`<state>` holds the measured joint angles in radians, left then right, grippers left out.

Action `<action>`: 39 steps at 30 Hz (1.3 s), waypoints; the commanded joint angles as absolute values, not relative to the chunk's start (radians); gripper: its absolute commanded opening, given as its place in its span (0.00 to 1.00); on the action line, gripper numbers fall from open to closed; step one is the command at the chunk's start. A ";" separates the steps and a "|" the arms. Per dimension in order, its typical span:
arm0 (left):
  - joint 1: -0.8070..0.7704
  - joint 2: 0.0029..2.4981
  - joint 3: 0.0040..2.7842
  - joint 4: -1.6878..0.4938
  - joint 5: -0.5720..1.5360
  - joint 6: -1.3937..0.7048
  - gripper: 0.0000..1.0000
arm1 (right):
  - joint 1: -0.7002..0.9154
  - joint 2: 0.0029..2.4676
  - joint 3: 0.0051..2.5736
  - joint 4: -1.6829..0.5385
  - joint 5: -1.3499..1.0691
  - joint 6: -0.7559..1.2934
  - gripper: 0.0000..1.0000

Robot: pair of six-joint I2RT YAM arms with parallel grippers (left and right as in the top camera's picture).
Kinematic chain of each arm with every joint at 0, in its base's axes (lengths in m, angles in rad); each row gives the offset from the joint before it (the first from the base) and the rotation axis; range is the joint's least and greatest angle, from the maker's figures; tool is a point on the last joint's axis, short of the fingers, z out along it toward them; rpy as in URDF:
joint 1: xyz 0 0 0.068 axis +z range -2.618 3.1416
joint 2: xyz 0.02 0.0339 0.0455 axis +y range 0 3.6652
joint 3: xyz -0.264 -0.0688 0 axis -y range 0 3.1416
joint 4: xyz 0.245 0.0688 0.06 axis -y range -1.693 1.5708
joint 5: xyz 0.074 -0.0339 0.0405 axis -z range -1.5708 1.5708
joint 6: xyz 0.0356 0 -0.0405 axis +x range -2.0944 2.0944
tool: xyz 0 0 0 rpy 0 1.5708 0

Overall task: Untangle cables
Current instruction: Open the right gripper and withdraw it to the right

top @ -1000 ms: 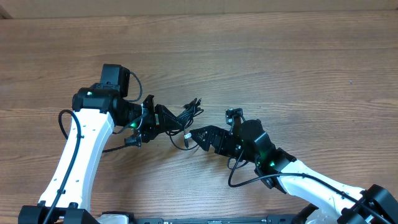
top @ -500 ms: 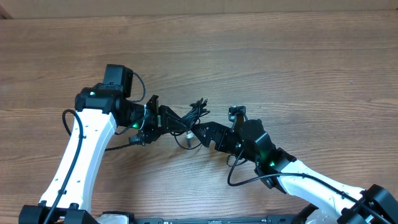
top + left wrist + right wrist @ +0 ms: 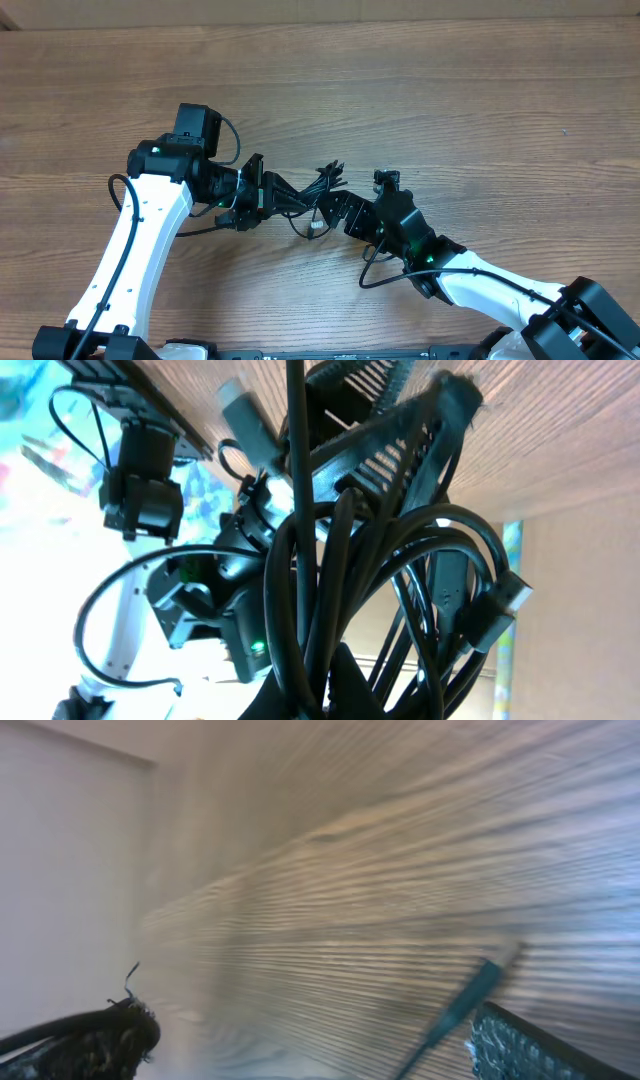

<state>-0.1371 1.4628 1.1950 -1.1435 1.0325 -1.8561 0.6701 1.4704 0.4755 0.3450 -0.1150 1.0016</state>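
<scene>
The cables (image 3: 305,190) form a black tangled bundle lifted well above the wooden table (image 3: 450,110). My left gripper (image 3: 262,192) is shut on the bundle's left end. In the left wrist view the looped cables (image 3: 330,580) fill the frame above my left gripper (image 3: 330,695), and a plug (image 3: 497,610) hangs at the right. A loose plug end (image 3: 316,228) dangles below the bundle. My right gripper (image 3: 335,208) stands open right beside the bundle's right end. In the right wrist view the right gripper (image 3: 300,1050) holds nothing, and one thin blurred cord (image 3: 462,1005) crosses near its right finger.
The right arm's own thick black cable (image 3: 385,280) loops over the table below its wrist. The left arm's cable (image 3: 110,195) curves out at its elbow. The table's far edge (image 3: 320,22) runs along the top.
The left gripper has carried the bundle to the right and slightly down. The right gripper has shifted right and up, staying open next to the bundle.
</scene>
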 commanded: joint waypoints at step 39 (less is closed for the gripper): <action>-0.093 1.451 1.199 -0.884 0.643 -1.177 0.04 | 0.107 1.447 0.474 0.039 -0.640 0.543 1.00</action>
